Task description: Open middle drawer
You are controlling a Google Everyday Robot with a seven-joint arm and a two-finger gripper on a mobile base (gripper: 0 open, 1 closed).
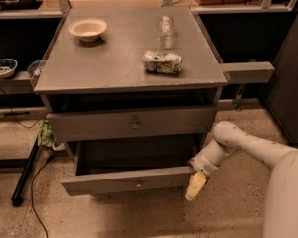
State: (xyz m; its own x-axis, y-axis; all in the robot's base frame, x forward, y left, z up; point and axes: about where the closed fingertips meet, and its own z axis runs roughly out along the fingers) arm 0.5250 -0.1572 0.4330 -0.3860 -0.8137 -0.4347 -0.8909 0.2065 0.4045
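Camera view: tool (195, 186) beside middle drawer (114, 181).

Grey wooden cabinet (114, 73): uniform matte grey. Grey flat-fronted middle drawer (114, 181): dark interior. Cream round bowl (88, 29), upper left. Green-and-white patterned can (162, 62), centre. Pale yellow gripper (195, 186), lower right of centre, at the drawer front's right end. White arm (253, 145). Beige speckled floor (238, 202).

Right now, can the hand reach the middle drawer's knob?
Probably yes: the hand sits at the middle drawer's right front corner, and nothing stands before its knob.
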